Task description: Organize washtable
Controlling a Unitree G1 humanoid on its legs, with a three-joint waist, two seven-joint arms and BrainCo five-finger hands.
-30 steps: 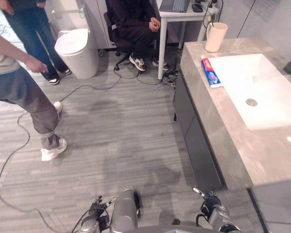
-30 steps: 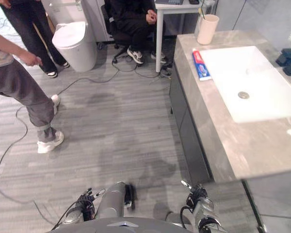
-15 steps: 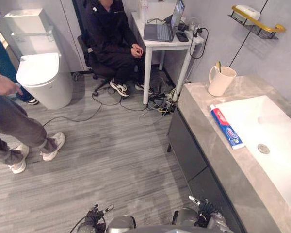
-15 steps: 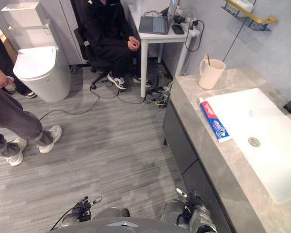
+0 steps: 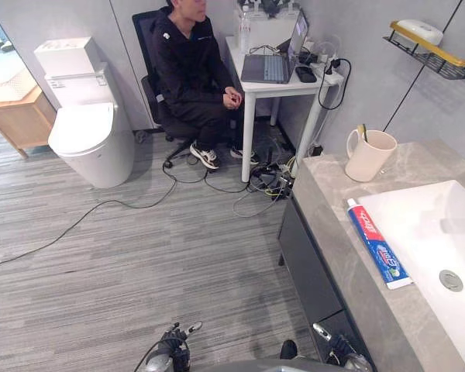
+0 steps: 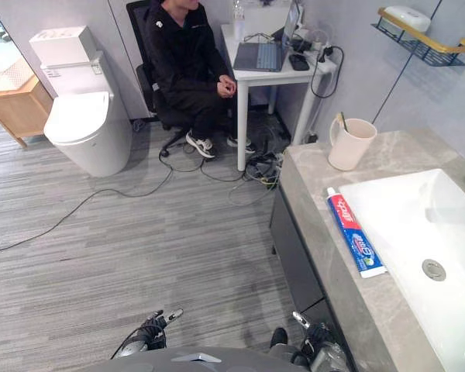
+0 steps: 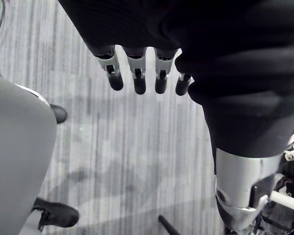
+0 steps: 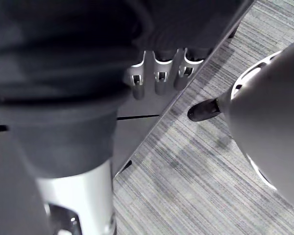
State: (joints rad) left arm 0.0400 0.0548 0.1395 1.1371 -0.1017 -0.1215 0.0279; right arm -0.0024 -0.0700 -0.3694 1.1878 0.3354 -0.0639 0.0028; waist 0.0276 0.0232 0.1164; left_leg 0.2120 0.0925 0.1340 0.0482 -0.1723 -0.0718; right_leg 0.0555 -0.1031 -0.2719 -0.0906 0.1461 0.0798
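A red-and-blue tube lies flat on the desk, lengthwise on the strip between the front edge and the basin, its print too small to read. A cup holding a brush stands near the far corner. The left hand hangs over the floor and the right hand hangs beside the desk's dark front, both with fingers straight and empty.

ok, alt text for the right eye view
Grey marble washtable on the right with a white sink, a toothpaste tube lying flat beside it, and a cream cup holding a toothbrush at the far end. Beyond, a person sits by a white desk, a toilet further left.
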